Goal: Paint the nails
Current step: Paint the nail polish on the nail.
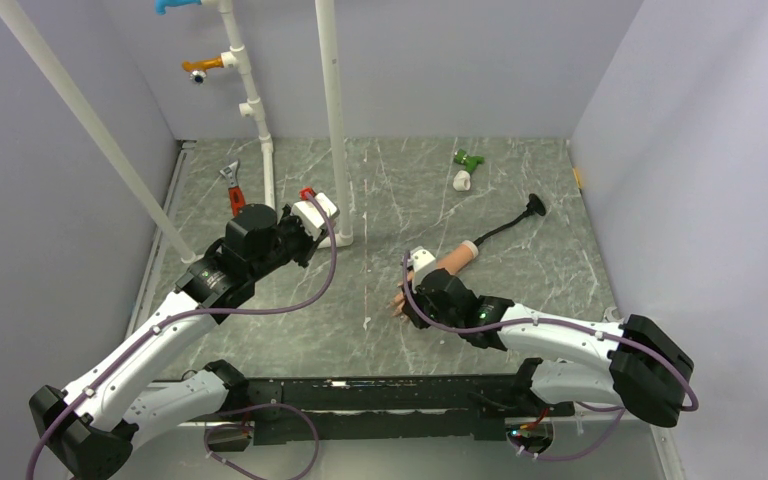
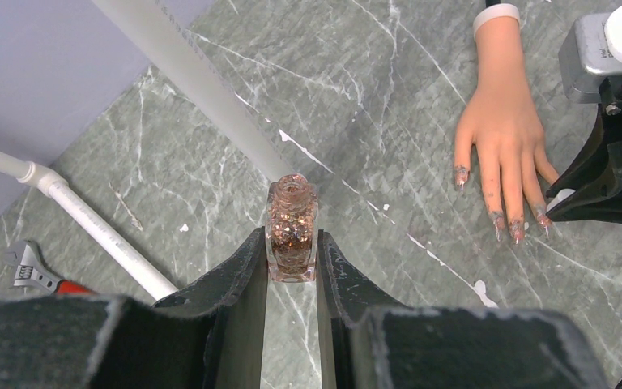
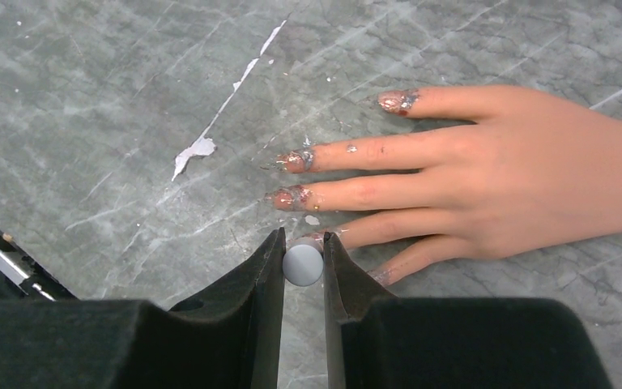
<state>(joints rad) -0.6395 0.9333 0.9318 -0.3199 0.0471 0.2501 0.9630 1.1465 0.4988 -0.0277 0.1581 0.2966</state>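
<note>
On your far left, a wrench point(image 2: 36, 275) lies by the white pipe point(image 2: 202, 89). Your left hand point(image 2: 291, 243) is clenched on the glitter polish bottle point(image 2: 291, 219). The bottle stands upright with its neck uncapped. It is glass, so keep the squeeze low on its flat sides.

Right of centre, the mannequin hand point(image 3: 518, 178) lies palm down on the bench point(image 3: 89, 97), and the nails point(image 3: 291, 197) point toward your right hand point(image 3: 302, 247). That hand is clamped on a small round white cap point(image 3: 303, 264), probably the brush handle seen end on. The bristles are hidden.

The nails are long, hard and glossy, and several are smeared with glitter. The mannequin hand looks light and may slide on the smooth stone, so stroke softly toward the tips and don't grip it.
</note>
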